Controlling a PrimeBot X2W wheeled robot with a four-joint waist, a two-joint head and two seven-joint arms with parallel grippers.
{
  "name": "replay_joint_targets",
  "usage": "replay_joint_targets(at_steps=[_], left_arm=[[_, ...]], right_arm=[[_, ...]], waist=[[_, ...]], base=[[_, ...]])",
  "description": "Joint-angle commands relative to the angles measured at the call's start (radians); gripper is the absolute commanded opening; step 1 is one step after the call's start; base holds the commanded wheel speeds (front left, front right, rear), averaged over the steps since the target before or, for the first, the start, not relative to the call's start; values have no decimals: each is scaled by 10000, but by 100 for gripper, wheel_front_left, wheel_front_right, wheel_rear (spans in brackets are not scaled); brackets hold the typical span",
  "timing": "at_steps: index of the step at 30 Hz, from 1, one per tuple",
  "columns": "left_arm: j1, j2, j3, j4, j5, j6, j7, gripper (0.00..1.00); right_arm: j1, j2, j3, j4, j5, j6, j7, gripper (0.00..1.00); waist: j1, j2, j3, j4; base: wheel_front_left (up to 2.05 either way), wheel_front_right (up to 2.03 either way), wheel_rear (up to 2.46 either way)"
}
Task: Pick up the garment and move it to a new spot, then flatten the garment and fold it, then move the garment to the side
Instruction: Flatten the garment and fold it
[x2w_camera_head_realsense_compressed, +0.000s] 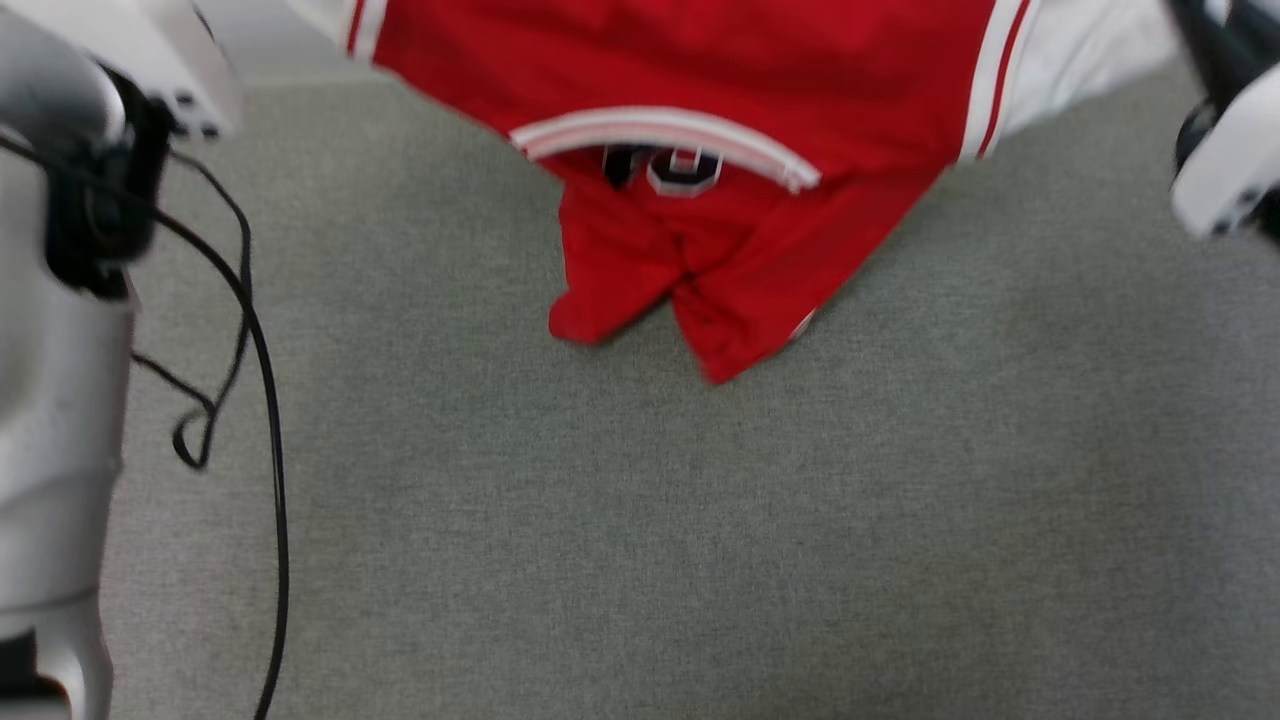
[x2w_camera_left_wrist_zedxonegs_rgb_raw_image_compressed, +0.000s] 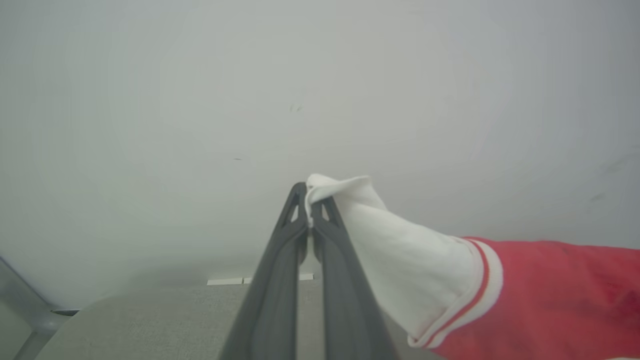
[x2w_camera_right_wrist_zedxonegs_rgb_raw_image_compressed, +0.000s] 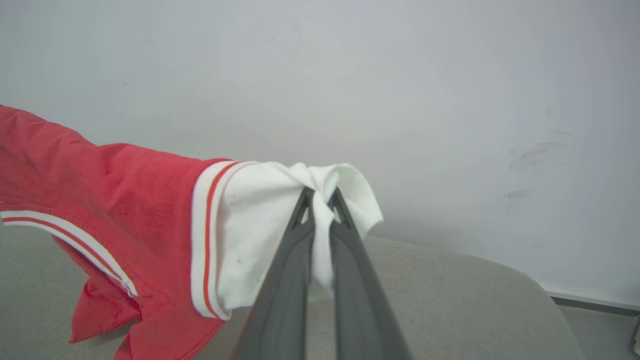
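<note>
Right, from the head view I have the garment (x2w_camera_head_realsense_compressed: 700, 60) strung across the top of the frame, red body taut, striped collar (x2w_camera_head_realsense_compressed: 660, 135) facing me with a bit of black lettering under it. Below the collar a red fold (x2w_camera_head_realsense_compressed: 690, 290) sags and seems to touch the grey cloth-covered counter (x2w_camera_head_realsense_compressed: 640, 560). My left forearm (x2w_camera_head_realsense_compressed: 50, 400) and its black cable (x2w_camera_head_realsense_compressed: 265, 400) sit at the left edge, and part of the right arm (x2w_camera_head_realsense_compressed: 1225, 150) shows at the upper right, blurred. Over on the left wrist view, the left fingers (x2w_camera_left_wrist_zedxonegs_rgb_raw_image_compressed: 305, 222) are pressed together with the edge of a white sleeve (x2w_camera_left_wrist_zedxonegs_rgb_raw_image_compressed: 400, 260) pinched at their tips, and the red body runs off to the right, above the counter. On the right wrist view, the right fingers (x2w_camera_right_wrist_zedxonegs_rgb_raw_image_compressed: 312, 215) are likewise clamped tight on a bunch of the other white sleeve (x2w_camera_right_wrist_zedxonegs_rgb_raw_image_compressed: 260, 225), with the red body hanging away to the left above the counter. I judge this to be the first step: the garment is up by both sleeves and has yet to be set down at a new spot. Next I'd want both arms travelling together at even height and spacing, so the cloth keeps its stretch, and high enough that the sagging fold does not drag and bunch before I lay it out.
</note>
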Motion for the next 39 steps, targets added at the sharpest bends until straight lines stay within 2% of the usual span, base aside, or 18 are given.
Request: replay_joint_targets(at_steps=[1,10,21,27,31,39], left_arm=[[-430,0,-14,159,66,-36,-147,0],[-3563,190,-67,1655,709,-347,-1280,0],[-5887,492,-33,3260,1074,-644,-2478,0],[-6234,350,-92,4075,908,-817,-2613,0],[-5850,114,-47,4819,579,-992,-2629,0],[-4651,-350,199,6303,-342,-1706,-2934,0]], right_arm=[[-533,-32,38,152,-23,-10,-121,0],[-4550,103,243,2030,-201,-10,-1392,0],[-7702,250,578,4089,-490,-10,-2999,0],[-8139,465,926,5136,-163,-10,-3585,0],[-7668,601,1281,5858,166,-10,-3974,0],[-6321,766,1994,7268,1119,-10,-4708,0]], waist=[[-2,0,508,-5],[-2,0,1867,-143],[-2,0,2826,-303],[-2,0,3254,-377],[-2,0,3399,-372],[-2,0,3328,-332]], base=[[0,0,0],[0,0,0],[0,0,0],[0,0,0],[0,0,0],[0,0,0]])
